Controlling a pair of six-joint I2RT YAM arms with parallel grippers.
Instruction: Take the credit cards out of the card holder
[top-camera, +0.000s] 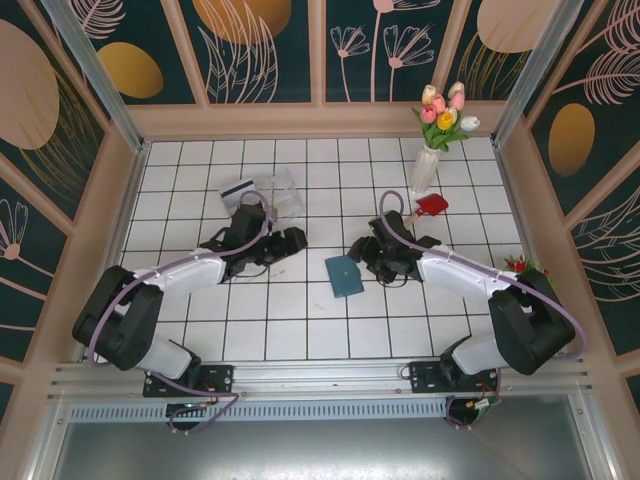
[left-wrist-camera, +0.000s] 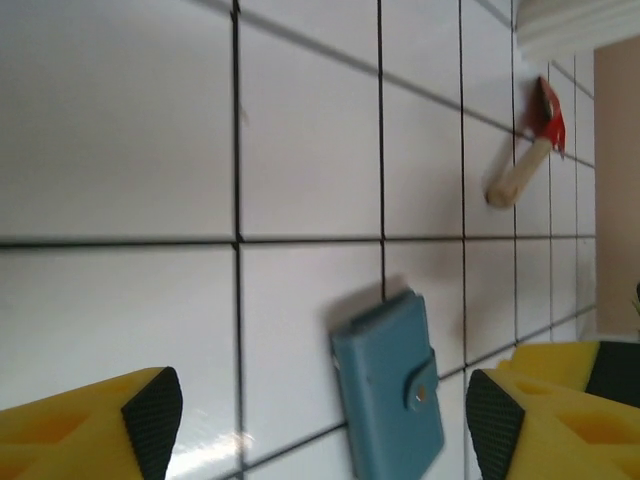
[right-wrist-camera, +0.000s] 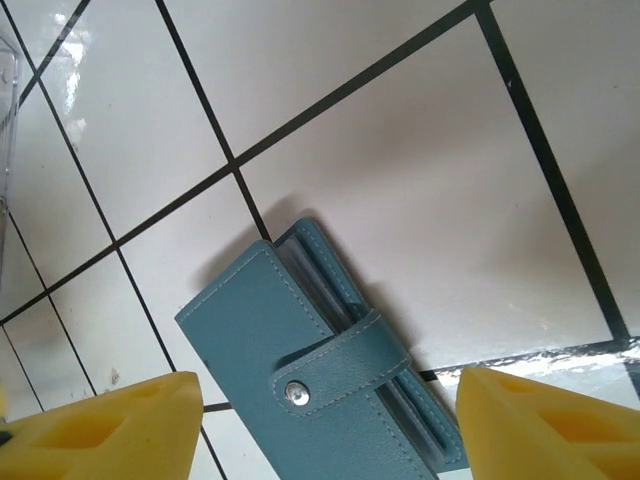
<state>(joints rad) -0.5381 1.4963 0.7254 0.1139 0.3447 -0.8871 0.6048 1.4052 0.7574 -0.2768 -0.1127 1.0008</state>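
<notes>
Between the arms, the card holder (right-wrist-camera: 300, 370) lies snapped shut. The left gripper (left-wrist-camera: 322, 425) and right gripper (right-wrist-camera: 330, 425), fingers spread and empty, should pin it and pop the strap (right-wrist-camera: 345, 352).

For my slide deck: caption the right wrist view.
Closed teal-blue folding card holder, strap snapped shut, lying on white tiles, framed by open yellow gripper fingers.

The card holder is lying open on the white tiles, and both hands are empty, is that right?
No, it is shut. The right wrist view shows the card holder closed, its strap snapped over the front. It does lie on the white tiles, and the left hand and right hand are empty.
</notes>
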